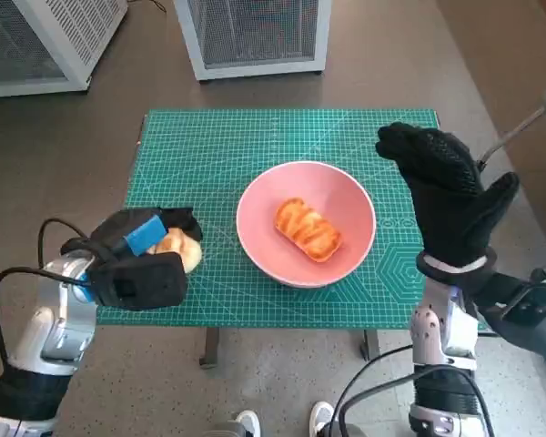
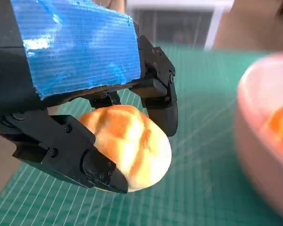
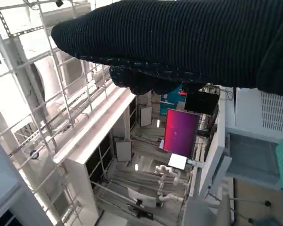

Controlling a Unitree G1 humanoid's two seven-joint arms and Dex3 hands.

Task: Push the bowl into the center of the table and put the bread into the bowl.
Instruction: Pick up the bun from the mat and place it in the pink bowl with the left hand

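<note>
Pink bowl (image 1: 306,223) sits mid-table, one bread (image 1: 307,229) inside. At nine o'clock of it the left hand (image 1: 138,258) clamps a bun (image 2: 127,146) (firmly pinched). Right hand (image 1: 450,196) at three o'clock, fingers spread, holding nothing.

The bowl (image 1: 257,238) is pale pink; the bread (image 1: 307,229) inside it is golden orange with paler stripes. A second bun (image 2: 132,146) is cream, streaked orange-brown. The bench mat (image 1: 209,164) is green with a fine white grid. The left hand (image 1: 141,259) is black with blue tape; the right hand (image 1: 450,196) wears a black knitted glove.
</note>
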